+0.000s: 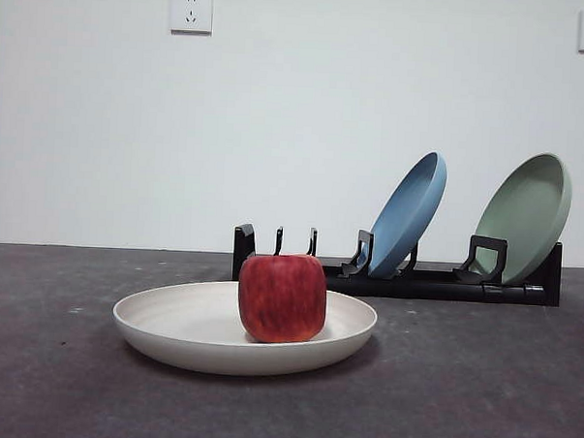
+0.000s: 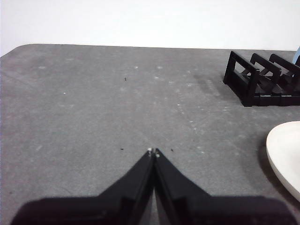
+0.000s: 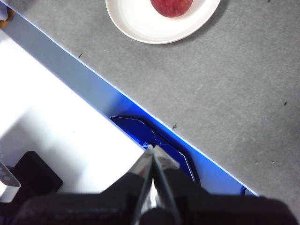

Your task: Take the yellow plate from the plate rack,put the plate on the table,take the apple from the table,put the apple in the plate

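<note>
Red blocky apple (image 1: 282, 298) sits in cream round shallow plate (image 1: 161, 322) on dark grey table (image 1: 479, 382), well beyond both jaw pairs. Left gripper (image 2: 153, 152), right gripper (image 3: 151, 147) clenched, empty. Apple looks firm, smooth, maybe slippery; best pinched across middle.

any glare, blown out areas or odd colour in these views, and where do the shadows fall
Front view: even light, sharp, soft shadow under the yellow plate on the table; the apple shows no glare. Left wrist view: clear, dark shadow beside the plate's rim. Right wrist view: a large white area is blown out, with a saturated blue fringe along its edge near the right gripper.
</note>
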{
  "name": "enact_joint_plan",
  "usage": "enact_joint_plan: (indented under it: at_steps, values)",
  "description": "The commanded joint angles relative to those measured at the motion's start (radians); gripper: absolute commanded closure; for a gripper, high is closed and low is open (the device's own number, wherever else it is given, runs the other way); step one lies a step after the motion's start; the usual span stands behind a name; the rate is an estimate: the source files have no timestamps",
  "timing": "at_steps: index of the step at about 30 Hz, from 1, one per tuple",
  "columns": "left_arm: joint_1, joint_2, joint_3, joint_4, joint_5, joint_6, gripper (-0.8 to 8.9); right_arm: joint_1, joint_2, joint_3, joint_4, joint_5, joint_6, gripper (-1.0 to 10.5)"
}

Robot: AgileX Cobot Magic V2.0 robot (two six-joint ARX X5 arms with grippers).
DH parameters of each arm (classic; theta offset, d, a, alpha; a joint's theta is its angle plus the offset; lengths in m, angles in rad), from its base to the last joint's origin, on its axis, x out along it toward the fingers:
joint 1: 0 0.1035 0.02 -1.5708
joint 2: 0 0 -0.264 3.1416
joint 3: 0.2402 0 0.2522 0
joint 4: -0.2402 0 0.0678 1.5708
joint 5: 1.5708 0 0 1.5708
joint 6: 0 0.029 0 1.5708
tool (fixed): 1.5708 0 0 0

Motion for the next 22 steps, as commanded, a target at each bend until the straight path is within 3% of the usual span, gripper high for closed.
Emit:
enact_joint_plan:
  at_steps: [1, 12, 14, 18, 22]
  values:
    - [0.003, -0.003, -0.013, 0.003, 0.006, -0.008, 8.17, 0.002, -0.002, -0.008, 0.001, 0.001, 0.006, 9.5]
    - [0.003, -0.003, -0.013, 0.003, 0.006, -0.008, 8.17, 0.001, -0.003, -0.008, 0.0, 0.001, 0.005, 9.5]
    - [0.003, -0.003, -0.013, 0.003, 0.006, -0.008, 8.17, -0.023, -0.016, -0.008, 0.006, 0.02, -0.032, 9.5]
    - [0.003, -0.003, -0.013, 0.003, 0.006, -0.008, 8.17, -0.137, -0.064, -0.008, 0.129, 0.024, -0.105, 9.5]
    - [0.003, -0.003, -0.013, 0.003, 0.006, -0.008, 8.17, -0.346, -0.132, -0.024, 0.332, 0.023, -0.13, 9.5]
